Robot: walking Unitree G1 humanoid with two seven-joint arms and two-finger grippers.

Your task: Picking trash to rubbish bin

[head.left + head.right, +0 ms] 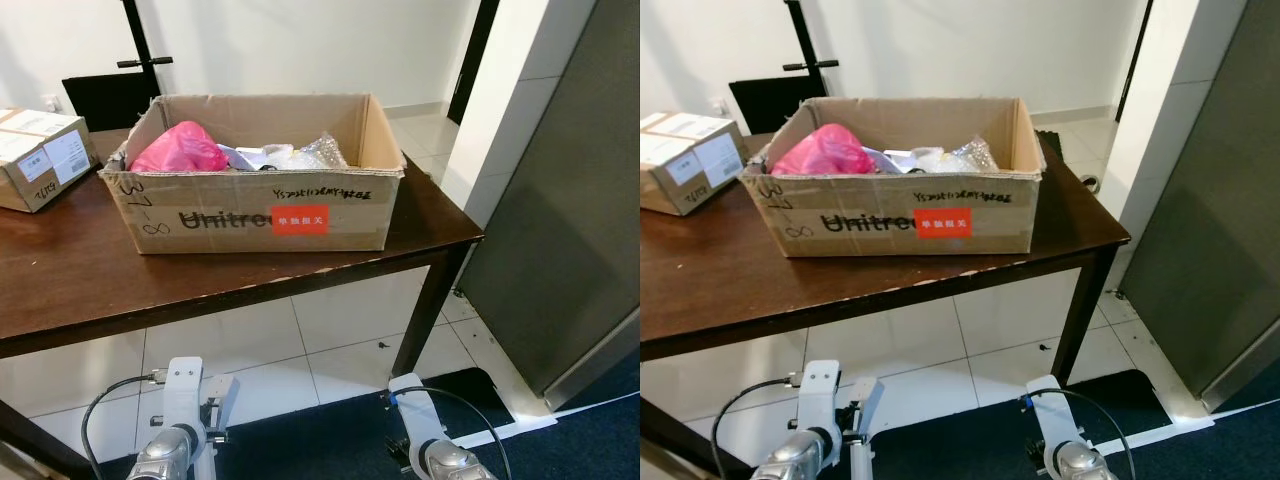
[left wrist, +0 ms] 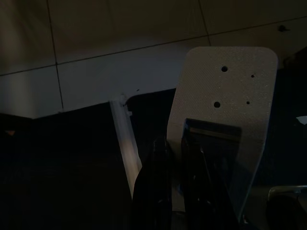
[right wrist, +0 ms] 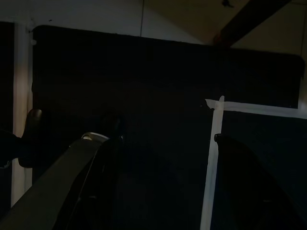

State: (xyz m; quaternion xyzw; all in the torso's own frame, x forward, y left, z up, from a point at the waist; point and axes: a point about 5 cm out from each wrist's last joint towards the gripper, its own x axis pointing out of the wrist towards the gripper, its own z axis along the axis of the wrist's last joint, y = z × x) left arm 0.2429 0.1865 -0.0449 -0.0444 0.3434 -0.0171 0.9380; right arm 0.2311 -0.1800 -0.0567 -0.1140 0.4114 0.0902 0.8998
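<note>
An open cardboard box (image 1: 262, 215) printed "Unitree" stands on the dark wooden table (image 1: 90, 285) in front of me. Inside it lie a pink plastic bag (image 1: 180, 148) and crumpled clear wrappers (image 1: 300, 155). Both silver arms hang low below the table's front edge, the left arm (image 1: 180, 420) and the right arm (image 1: 432, 450). In the dim left wrist view my left gripper (image 2: 175, 160) points at the floor with its black fingers close together and a pale plate with holes between them. In the very dark right wrist view the right gripper (image 3: 163, 143) shows its fingers spread wide.
A smaller taped carton (image 1: 38, 155) sits on the table's left end. A table leg (image 1: 432, 300) stands at the right, beside a grey panel (image 1: 570, 200). White floor tiles (image 1: 300, 350) meet a dark blue mat (image 1: 330, 440) under me. A black stand (image 1: 135, 60) rises behind.
</note>
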